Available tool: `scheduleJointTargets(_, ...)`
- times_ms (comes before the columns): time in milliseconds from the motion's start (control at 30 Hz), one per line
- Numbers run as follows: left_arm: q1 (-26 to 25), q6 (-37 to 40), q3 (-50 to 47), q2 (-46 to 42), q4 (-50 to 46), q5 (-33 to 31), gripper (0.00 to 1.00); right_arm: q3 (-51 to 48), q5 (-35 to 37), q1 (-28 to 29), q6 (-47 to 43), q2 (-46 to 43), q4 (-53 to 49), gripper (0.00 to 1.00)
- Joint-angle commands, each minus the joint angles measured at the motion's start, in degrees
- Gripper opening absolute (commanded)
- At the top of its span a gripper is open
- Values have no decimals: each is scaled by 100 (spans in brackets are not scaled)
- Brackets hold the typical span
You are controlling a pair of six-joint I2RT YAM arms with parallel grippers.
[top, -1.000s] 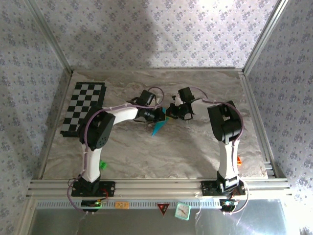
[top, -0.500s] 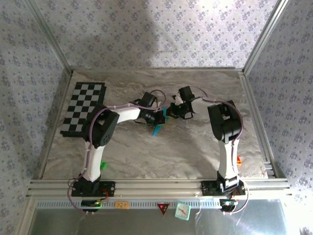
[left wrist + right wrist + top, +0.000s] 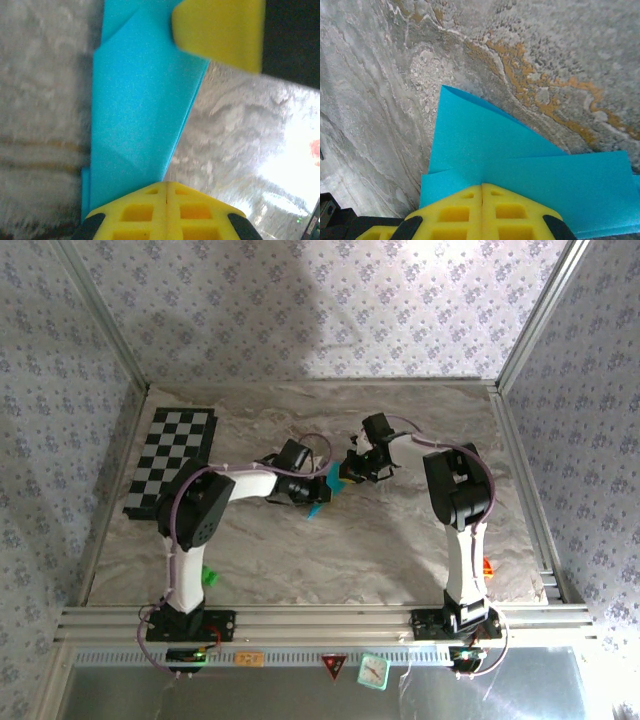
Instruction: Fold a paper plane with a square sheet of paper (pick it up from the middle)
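Since both our jaws are pressed shut on the blue paper (image 3: 320,502), we hold it between us over the middle of the table (image 3: 400,540) — the left gripper (image 3: 312,490) pinching one end, the right gripper (image 3: 345,473) the other — its long axis running from one to the other.

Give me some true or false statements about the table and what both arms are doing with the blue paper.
1. The left fingers and right fingers are both shut on the blue paper. True.
2. The paper is a flat, unfolded square. False: it shows folds and overlapping layers.
3. The checkerboard mat lies at the table's far left. True.
4. The green block sits on the mat. False: it lies beside the left arm's base.
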Motion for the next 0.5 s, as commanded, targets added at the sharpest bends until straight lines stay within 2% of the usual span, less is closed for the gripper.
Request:
scheduleJointTargets(0,-32,129,-502,-198,-1064,82,0,-37,856,-114,-160,425,-566,0)
scheduleJointTargets(467,72,32,-1424,-905,-1053,-28,4,166,930,-124,-258,522,-785,0)
